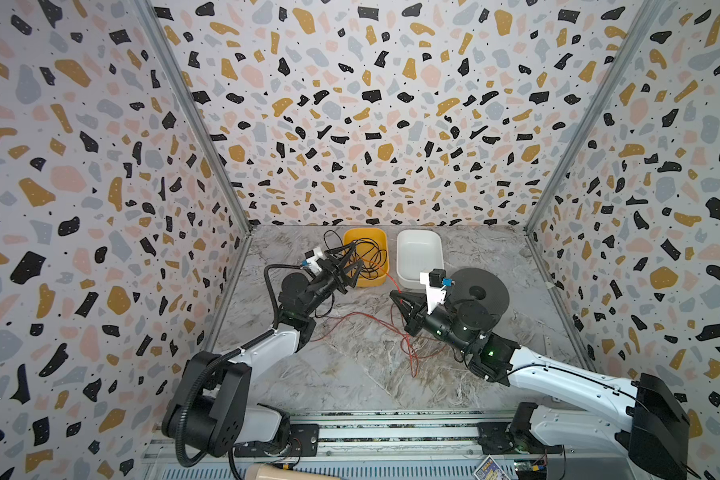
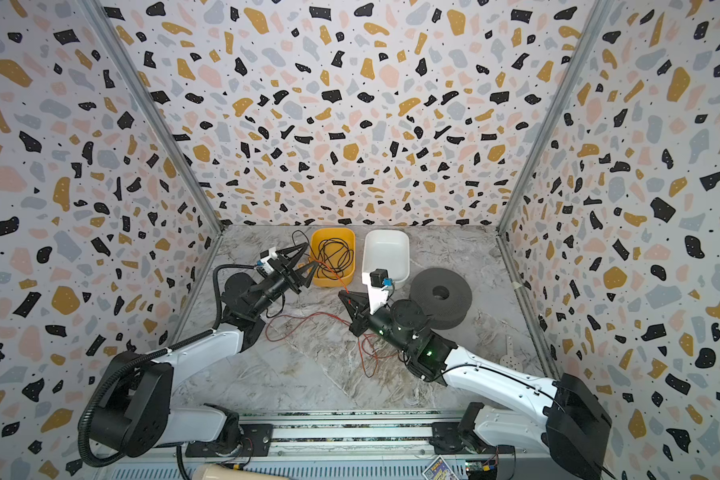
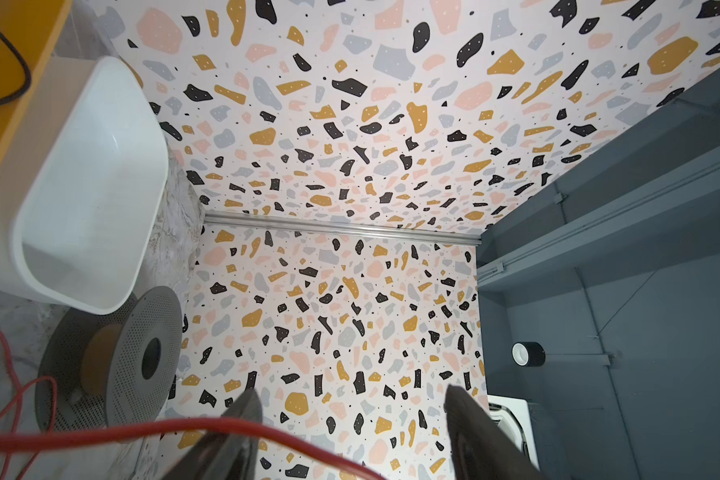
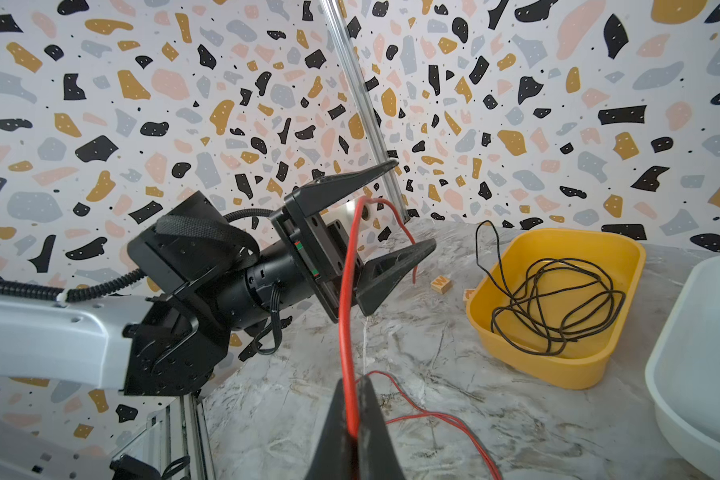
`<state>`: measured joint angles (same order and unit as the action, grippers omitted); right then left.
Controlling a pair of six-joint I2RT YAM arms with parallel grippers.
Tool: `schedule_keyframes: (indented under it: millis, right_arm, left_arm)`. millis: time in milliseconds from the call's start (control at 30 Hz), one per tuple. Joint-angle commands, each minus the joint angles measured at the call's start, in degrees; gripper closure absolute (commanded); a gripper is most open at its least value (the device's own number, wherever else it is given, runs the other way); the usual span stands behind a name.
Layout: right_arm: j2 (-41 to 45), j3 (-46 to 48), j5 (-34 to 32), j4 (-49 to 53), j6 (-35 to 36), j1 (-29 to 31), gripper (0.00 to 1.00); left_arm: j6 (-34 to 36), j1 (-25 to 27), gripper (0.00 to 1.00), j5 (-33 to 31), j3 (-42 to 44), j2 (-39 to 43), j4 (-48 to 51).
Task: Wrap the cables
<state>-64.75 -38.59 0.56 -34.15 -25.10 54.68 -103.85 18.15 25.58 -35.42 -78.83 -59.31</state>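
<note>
Red wire (image 4: 342,311) sits clamped in your right hand (image 4: 352,386) and passes between the parted jaws of the left hand (image 4: 414,204); likely a regrasp step, so close left on it next.

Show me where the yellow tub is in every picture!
Top view: yellow tub at the table's back, left of middle.
Top view: yellow tub at the table's back, left of middle.
Left wrist: only a corner of it, at the picture's edge.
Right wrist: the whole tub, on the table.
Landmark: the white tub beside it, in all four.
</note>
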Motion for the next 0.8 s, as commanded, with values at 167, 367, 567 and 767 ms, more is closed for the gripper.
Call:
schedule_keyframes:
  millis: [167, 367, 567, 767]
  right_arm:
    - [2.02, 2.51, 3.38, 1.08, 2.95, 0.59, 1.00]
    - [2.98, 5.30, 6.39, 1.25, 4.15, 0.61, 1.00]
    - [3.48, 5.19, 8.54, 6.39, 4.98, 0.58, 0.96]
    - [5.39, 0.66, 8.31, 22.93, 4.19, -2.13, 0.44]
  left_arm:
    - [4.76, -1.18, 0.48, 1.49, -2.02, -0.60, 1.36]
    - [10.21, -2.41, 0.71, 2.06, -3.83, 1.41, 8.00]
    - [18.38, -3.54, 0.96, 3.36, -7.20, 3.17, 16.94]
    - [37.14, -4.62, 1.00, 4.05, -13.68, 6.44, 39.81]
